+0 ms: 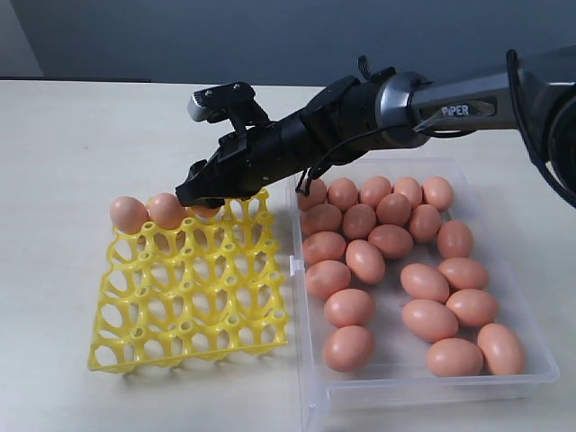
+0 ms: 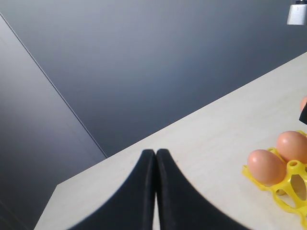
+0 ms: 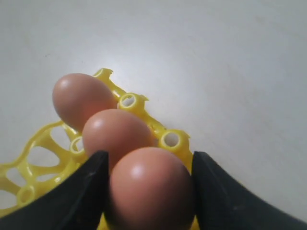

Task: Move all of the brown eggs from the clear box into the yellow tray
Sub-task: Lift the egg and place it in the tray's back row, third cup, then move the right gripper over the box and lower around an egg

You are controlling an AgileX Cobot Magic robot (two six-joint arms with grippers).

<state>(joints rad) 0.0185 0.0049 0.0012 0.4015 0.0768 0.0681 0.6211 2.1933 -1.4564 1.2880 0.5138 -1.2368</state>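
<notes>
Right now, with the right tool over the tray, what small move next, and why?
Probably lower the right tool slightly to seat its egg in the tray. It grips the egg at the back row, beside two eggs already seated; whether it already rests there is not visible.

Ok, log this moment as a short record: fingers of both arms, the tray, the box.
right fingers: closed on an egg at the back row of the yellow tray
left fingers: shut, holding nothing, above the table
tray contents: two eggs seated side by side in the back row, other cups empty
clear box: about twenty loose eggs
</notes>
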